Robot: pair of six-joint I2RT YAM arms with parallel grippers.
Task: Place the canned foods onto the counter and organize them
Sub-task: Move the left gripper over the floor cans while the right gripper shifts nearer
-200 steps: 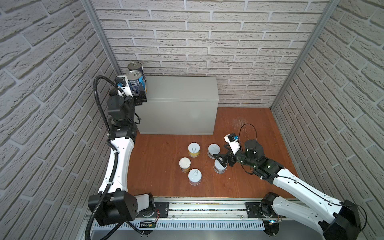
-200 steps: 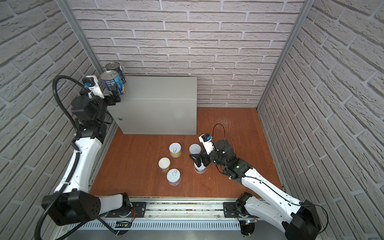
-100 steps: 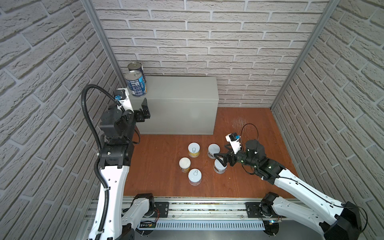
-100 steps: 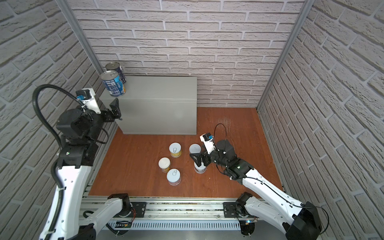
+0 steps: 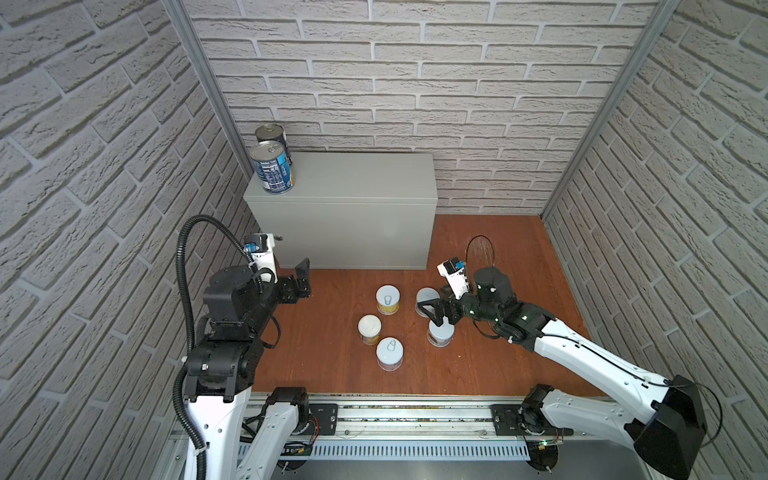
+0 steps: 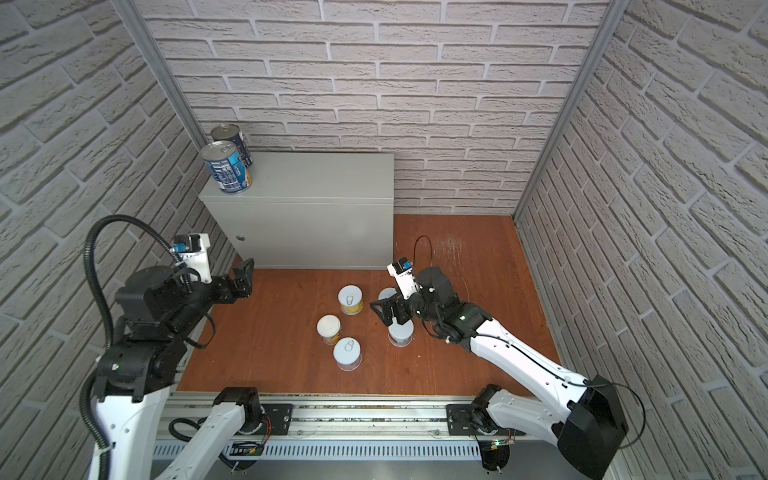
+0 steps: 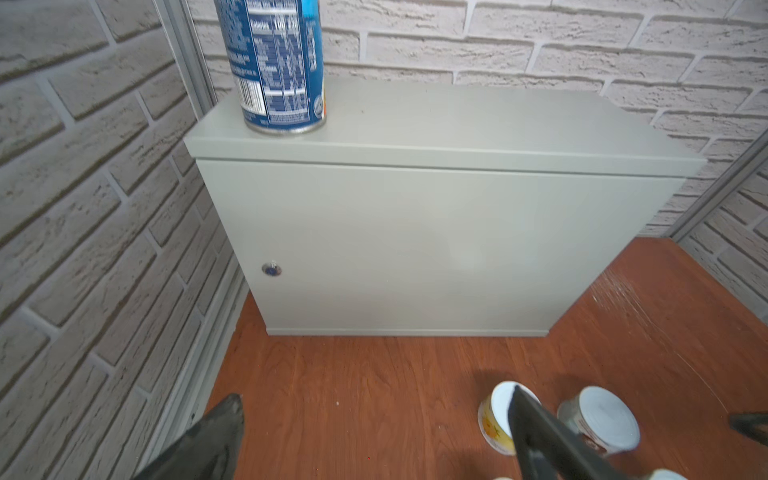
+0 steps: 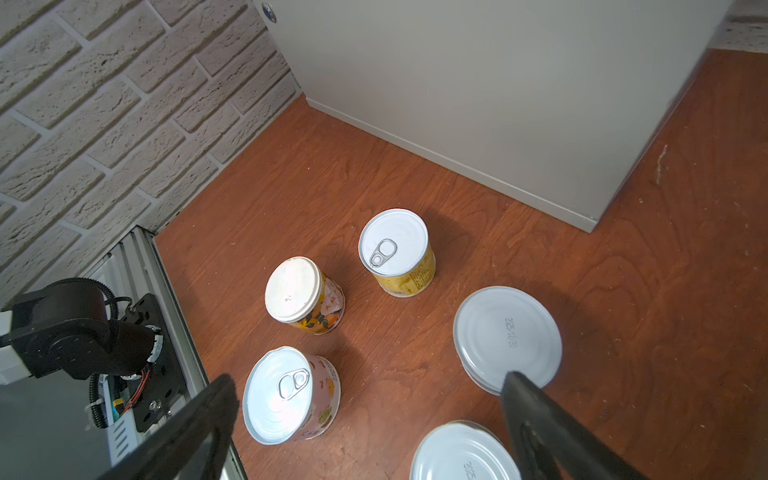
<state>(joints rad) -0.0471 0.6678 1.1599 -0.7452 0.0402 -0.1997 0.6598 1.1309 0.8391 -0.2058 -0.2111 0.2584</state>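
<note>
on the counter [image 5: 357, 178], at its left end: front blue can [image 5: 272, 170] upright near the front edge, rear blue can [image 5: 272, 135] upright just behind it, close to the back wall. rest of the grey top bare.

down on the wooden floor [image 5: 332, 332], in front of the counter, five short cans upright in a loose cluster, none touching. yellow can [image 8: 395, 249] with a pull tab nearest the counter; plain-lid can [image 8: 507, 336] beside it on the right; flowered can [image 8: 297, 295] with a flat white lid nearer the rail [image 5: 415, 419]; pink can [image 8: 286, 395] with a pull tab nearest the rail; fifth can [image 5: 440, 336] directly under the right gripper [image 5: 439, 315].

right gripper low over the right side of the cluster, jaws spread wide, nothing clamped. in the right wrist view, one finger crossing the rim of the plain-lid can; touching or not, impossible to tell. right arm stretched long and low from its base on the rail, wrist bent toward the cans.

left gripper [image 5: 303, 280] likewise spread wide and empty, above the floor just before the counter's lower left front corner, facing the cabinet front and its lock [image 7: 271, 269]. left arm folded up tall beside the left brick wall [image 5: 83, 208], black hose [image 5: 183, 257] arching over it.
</note>
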